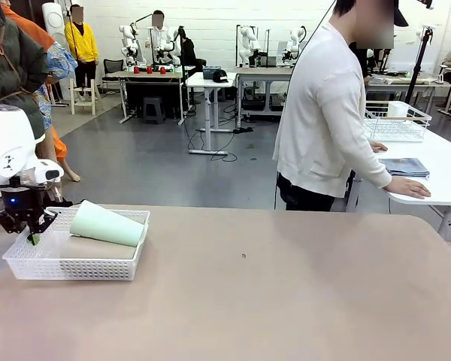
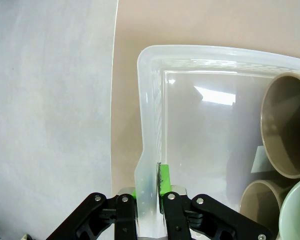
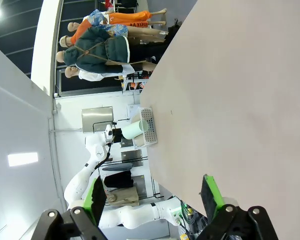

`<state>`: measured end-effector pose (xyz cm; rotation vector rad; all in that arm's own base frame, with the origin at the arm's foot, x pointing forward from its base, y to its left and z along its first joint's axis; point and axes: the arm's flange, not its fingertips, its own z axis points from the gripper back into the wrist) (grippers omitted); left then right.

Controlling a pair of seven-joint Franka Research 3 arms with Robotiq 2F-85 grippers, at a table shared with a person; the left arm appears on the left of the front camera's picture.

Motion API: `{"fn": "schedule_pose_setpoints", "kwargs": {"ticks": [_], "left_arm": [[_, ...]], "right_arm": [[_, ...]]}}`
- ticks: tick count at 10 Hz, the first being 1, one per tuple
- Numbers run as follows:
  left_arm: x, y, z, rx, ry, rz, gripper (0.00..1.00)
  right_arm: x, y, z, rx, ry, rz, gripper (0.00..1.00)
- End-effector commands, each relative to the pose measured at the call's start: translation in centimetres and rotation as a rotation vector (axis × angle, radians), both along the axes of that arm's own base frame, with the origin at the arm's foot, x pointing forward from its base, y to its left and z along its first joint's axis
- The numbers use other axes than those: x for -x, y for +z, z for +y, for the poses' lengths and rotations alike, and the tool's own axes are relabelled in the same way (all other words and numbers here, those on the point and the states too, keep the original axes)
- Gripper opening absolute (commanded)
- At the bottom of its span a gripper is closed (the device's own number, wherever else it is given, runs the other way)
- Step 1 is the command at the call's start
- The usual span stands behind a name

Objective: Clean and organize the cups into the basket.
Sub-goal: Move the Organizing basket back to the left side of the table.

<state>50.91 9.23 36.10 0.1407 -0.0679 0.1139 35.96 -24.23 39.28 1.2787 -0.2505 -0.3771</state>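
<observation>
Left gripper (image 2: 150,187): fingers clenched on the basket's (image 1: 75,265) near left wall, one green pad (image 2: 164,180) inside the wall and one outside; in the front view it hangs over the basket's left end (image 1: 31,228).
Basket: white lattice tray at the table's (image 1: 286,301) left side, long axis running left to right across the front view, touching the tabletop.
Mint cup (image 1: 107,224): lying on its side on top of the others in the basket, long axis left to right, tilted, rim toward the left gripper, narrow base at the right.
Tan cups (image 2: 285,132): two lying side by side under the mint one, their open mouths facing the left wrist camera.
Right gripper (image 3: 155,197): fingers spread wide and released, nothing between them, above bare tabletop, well apart from the basket.
Person (image 1: 327,113): standing beyond the table's far edge, turned to a side table (image 1: 443,162), one hand (image 1: 410,188) flat on it beside a folded cloth (image 1: 406,166).
</observation>
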Motion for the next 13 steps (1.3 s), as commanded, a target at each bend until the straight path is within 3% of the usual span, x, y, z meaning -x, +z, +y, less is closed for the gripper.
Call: {"fn": "schedule_pose_setpoints", "kwargs": {"ticks": [1, 2, 3, 5, 8, 11, 13], "left_arm": [[-1.2, 0.1, -0.2, -0.005, -0.035, -0.03, 0.08], [-1.2, 0.2, -0.7, -0.012, -0.046, -0.034, 0.26], [-1.2, 0.3, -0.9, -0.009, -0.044, -0.041, 0.68], [-1.1, 0.4, -0.9, -0.013, -0.035, -0.043, 1.0], [-0.3, 0.9, -0.7, -0.002, -0.023, -0.056, 0.96], [0.7, 2.4, -0.7, -0.009, -0.012, -0.092, 1.0], [2.2, 4.8, -0.2, 0.011, -0.001, -0.172, 1.0]], "right_arm": [[0.1, 0.0, 0.4, 0.013, -0.01, -0.002, 1.0], [0.1, 0.0, 0.4, 0.013, -0.01, -0.002, 1.0], [0.1, 0.0, 0.4, 0.013, -0.01, -0.002, 1.0], [0.1, 0.0, 0.4, 0.013, -0.01, -0.002, 1.0], [0.1, 0.0, 0.4, 0.013, -0.01, -0.002, 1.0], [0.1, 0.0, 0.4, 0.013, -0.01, -0.002, 1.0], [0.1, 0.0, 0.4, 0.013, -0.01, -0.002, 1.0]]}}
